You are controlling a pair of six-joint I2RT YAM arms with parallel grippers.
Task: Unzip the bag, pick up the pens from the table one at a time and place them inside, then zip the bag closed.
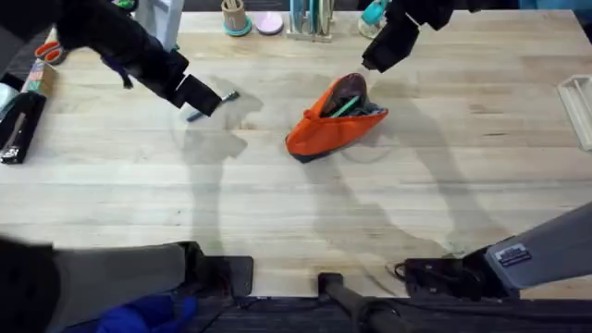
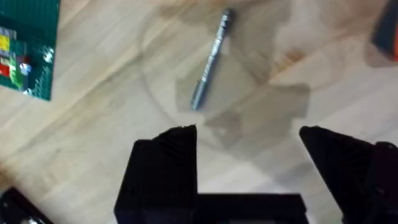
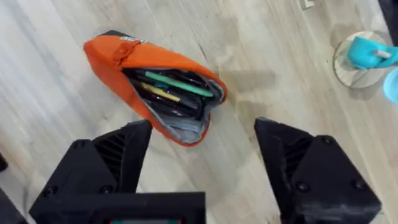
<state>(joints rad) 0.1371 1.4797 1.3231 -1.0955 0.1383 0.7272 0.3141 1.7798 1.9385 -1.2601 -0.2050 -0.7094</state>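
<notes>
The orange bag [image 1: 319,129] lies near the table's [image 1: 296,203] middle with its zipper open. A green pen [image 3: 177,84] rests inside it among other dark items, and its green shaft also shows in the bag's mouth [image 1: 347,106]. The silvery grey pen [image 2: 211,59] lies flat on the wood to the bag's left [image 1: 231,95]. My left gripper [image 2: 249,140] hovers open just above this pen, fingers apart and nothing between them [image 1: 217,100]. My right gripper [image 3: 202,134] is open and empty above the bag's far open end [image 1: 370,63].
A green studded baseplate [image 2: 28,50] lies beyond the silver pen. Orange-handled scissors [image 1: 46,51] and a black stapler [image 1: 18,125] sit at the far left. Cups and holders [image 1: 236,18] line the back edge, with a teal object [image 3: 367,53] near the right gripper.
</notes>
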